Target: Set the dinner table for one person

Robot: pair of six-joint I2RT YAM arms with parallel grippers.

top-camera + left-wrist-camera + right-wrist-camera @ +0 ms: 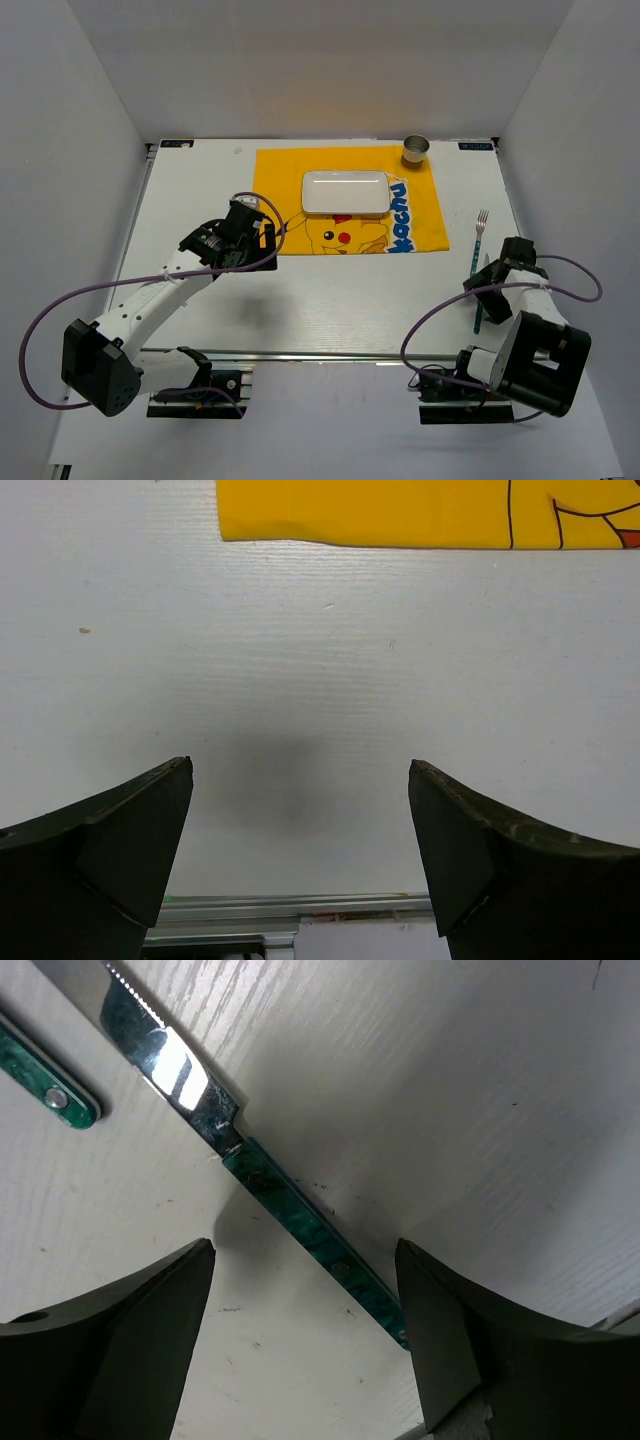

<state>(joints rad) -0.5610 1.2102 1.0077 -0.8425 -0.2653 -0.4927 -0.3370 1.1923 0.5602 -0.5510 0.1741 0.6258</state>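
The dinner table [330, 300] is a large white tabletop. A yellow Pikachu mat [290, 180] lies at its far middle with a white plate [345, 192] on it and a metal cup [416, 151] at its far right corner. A green-handled fork [480, 235] and knife [477, 312] lie on the table right of the mat. My right gripper [497, 277] is open just above the knife; in the right wrist view [305, 1260] the knife handle [300, 1225] runs diagonally between the fingers. My left gripper [255, 235] is open and empty over bare table [330, 680] near the mat's left corner [400, 510].
The fork's handle end [45, 1080] lies up-left of the knife blade [165, 1055]. A metal rail [300, 908] runs along the table's near edge. White walls enclose the table on three sides.
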